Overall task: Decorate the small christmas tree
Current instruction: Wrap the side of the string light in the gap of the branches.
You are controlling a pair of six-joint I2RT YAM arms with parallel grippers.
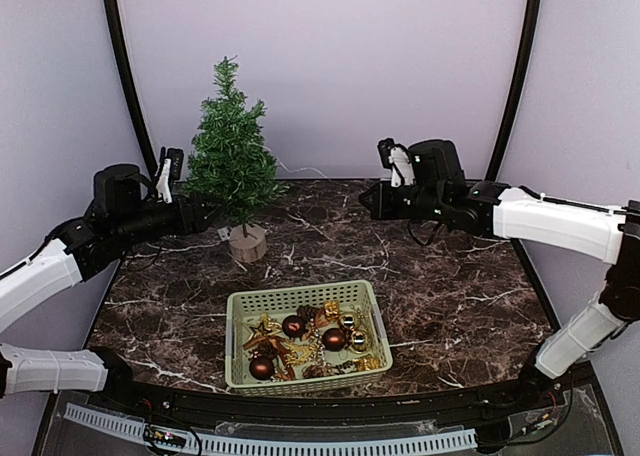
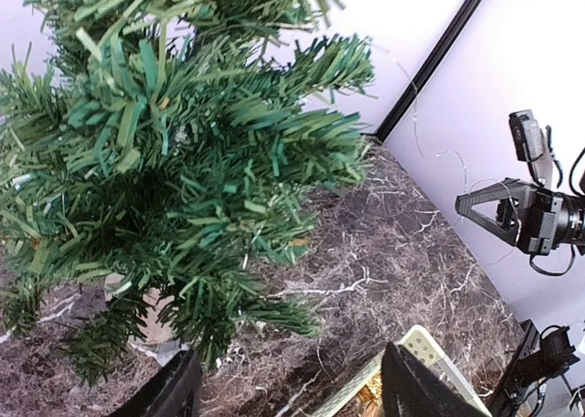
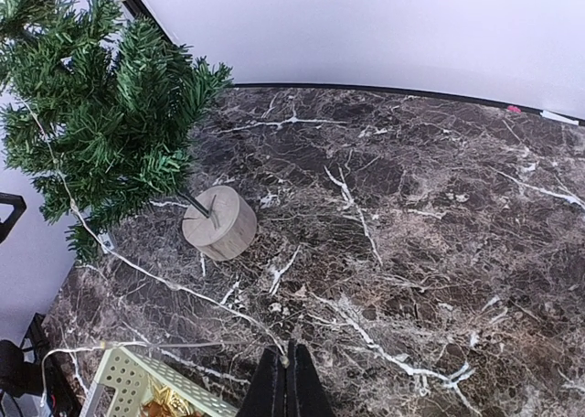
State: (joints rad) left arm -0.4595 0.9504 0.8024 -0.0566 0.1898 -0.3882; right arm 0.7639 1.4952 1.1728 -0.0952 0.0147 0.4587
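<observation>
Upright small christmas tree (image 1: 232, 156) at ~10 o'clock on dark veined marble-look tabletop (image 1: 450, 286): bristly green needles, thin trunk, round pale wood stump base (image 1: 248, 244). L gripper (image 2: 292, 382) has fingers spread wide w/ nothing btwn, just under the low branches; R gripper (image 3: 286, 380) fingers are pressed together, thin pale wire (image 3: 146, 271) from tree reaches tips, can't tell if pinched. Pale-green lattice plastic basket (image 1: 300, 293) at 6 o'clock holds glossy dark-red baubles (image 1: 334, 338) + gold trinkets (image 1: 298, 356).

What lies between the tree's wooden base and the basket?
Between the wooden base and the basket, only marble table, crossed by a thin pale wire from the tree. The right wrist view shows it.
</observation>
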